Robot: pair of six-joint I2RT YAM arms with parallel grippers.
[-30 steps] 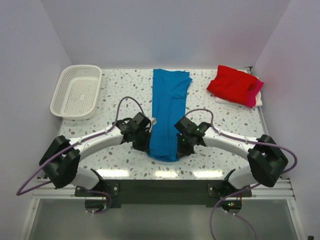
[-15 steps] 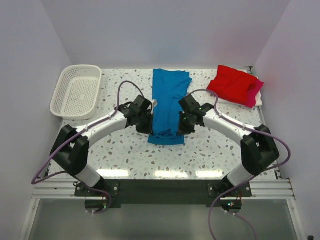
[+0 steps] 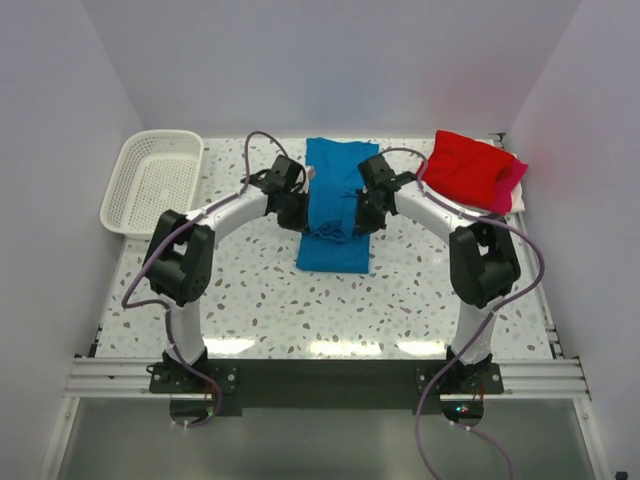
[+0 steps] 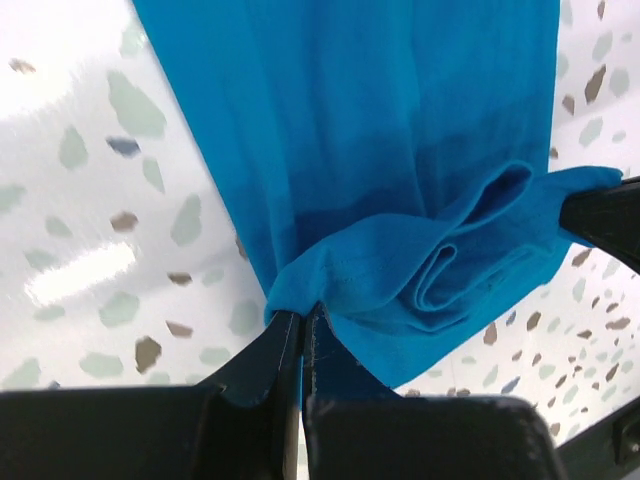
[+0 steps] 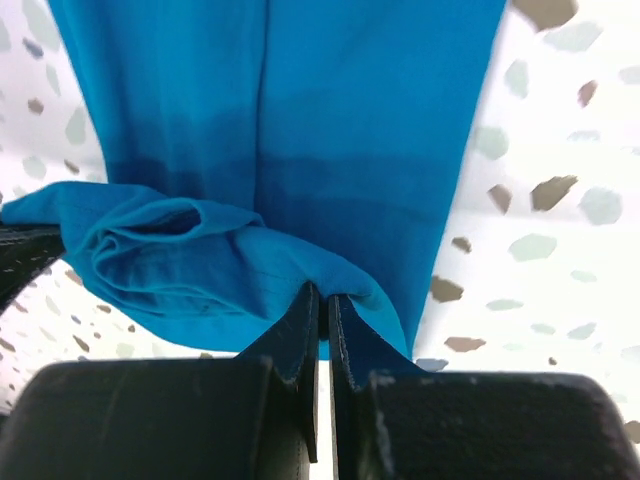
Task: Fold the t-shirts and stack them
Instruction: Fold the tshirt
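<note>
A bright blue t-shirt point(image 3: 335, 195) lies as a long strip down the middle of the speckled table, its near end lifted and carried back over itself. My left gripper point(image 3: 300, 215) is shut on that hem's left corner, which shows bunched at the fingertips in the left wrist view point(image 4: 303, 312). On the hem's right corner my right gripper point(image 3: 364, 212) is shut too, its pinch plain in the right wrist view point(image 5: 322, 295). The lifted cloth sags in a loose fold point(image 4: 470, 260) between them. A red t-shirt point(image 3: 462, 166) lies folded at the back right on a magenta-pink one point(image 3: 507, 190).
A white mesh basket point(image 3: 153, 183) stands at the back left of the table. White cloth point(image 3: 516, 203) peeks out under the red and pink pile by the right wall. Both arms reach far forward across the table.
Both grippers have carried the blue shirt's near hem away from the near edge toward the back, doubling the strip over itself. The arms have stretched out much farther.
</note>
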